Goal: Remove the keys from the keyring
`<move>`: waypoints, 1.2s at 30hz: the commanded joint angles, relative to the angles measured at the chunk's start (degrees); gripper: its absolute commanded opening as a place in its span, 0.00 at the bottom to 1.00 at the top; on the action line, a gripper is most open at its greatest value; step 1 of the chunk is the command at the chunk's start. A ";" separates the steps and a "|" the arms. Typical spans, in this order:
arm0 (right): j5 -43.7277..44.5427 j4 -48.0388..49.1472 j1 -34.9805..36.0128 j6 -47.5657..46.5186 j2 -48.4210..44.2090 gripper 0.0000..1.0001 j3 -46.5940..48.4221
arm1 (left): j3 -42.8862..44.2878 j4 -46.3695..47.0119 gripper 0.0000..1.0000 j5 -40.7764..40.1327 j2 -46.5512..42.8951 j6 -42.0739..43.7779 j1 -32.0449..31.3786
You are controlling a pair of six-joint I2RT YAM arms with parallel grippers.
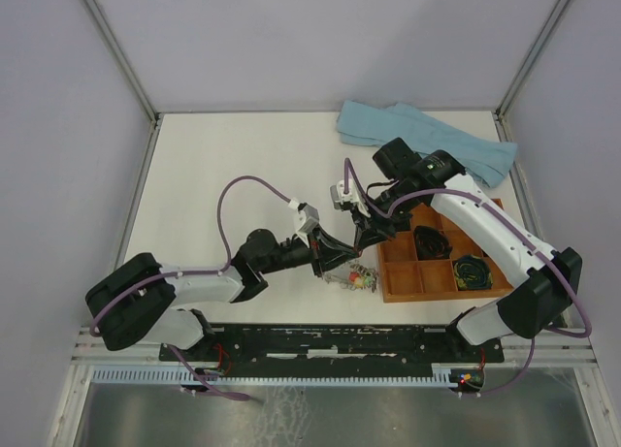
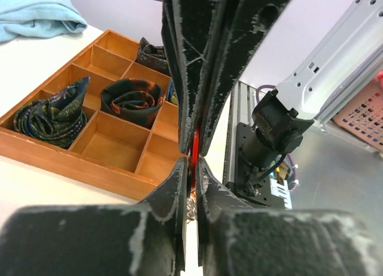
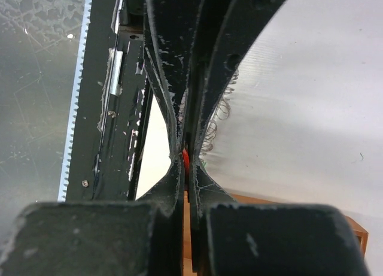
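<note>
Since a key can, it is judged, only be worked off while the ring is braced, both grippers are set tip to tip over the keyring (image 1: 349,275), found just left of the wooden tray (image 1: 388,294), towards the near edge. The left gripper (image 2: 193,159) is narrowed to a slit on a red key (image 2: 195,145). The right gripper (image 3: 184,151) is pinched shut, with red likewise seen between its fingers and the ring's wire loops just beyond.

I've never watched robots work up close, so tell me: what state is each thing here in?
left gripper, jaws closed on red key
right gripper, jaws closed on the same key
keyring, keys still on it
tray, partly filled with dark coils
cloth, crumpled
</note>
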 commanded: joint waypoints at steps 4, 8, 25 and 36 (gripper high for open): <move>-1.79 1.63 0.34 1.50 -0.34 0.01 2.84 | 1.88 -1.94 0.03 -0.01 -0.68 4.69 -0.28; -2.59 1.55 0.34 1.86 -0.29 0.05 3.12 | 0.76 -2.06 0.03 -0.59 -3.05 6.57 -0.19; -13.20 -9.34 -5.72 -7.54 -4.17 0.55 7.38 | -1.41 -3.59 0.03 0.47 -9.21 13.56 0.35; -21.64 -1.23 -13.67 -3.87 -5.03 0.54 0.95 | -1.10 -2.59 0.03 8.38 -14.75 16.02 2.66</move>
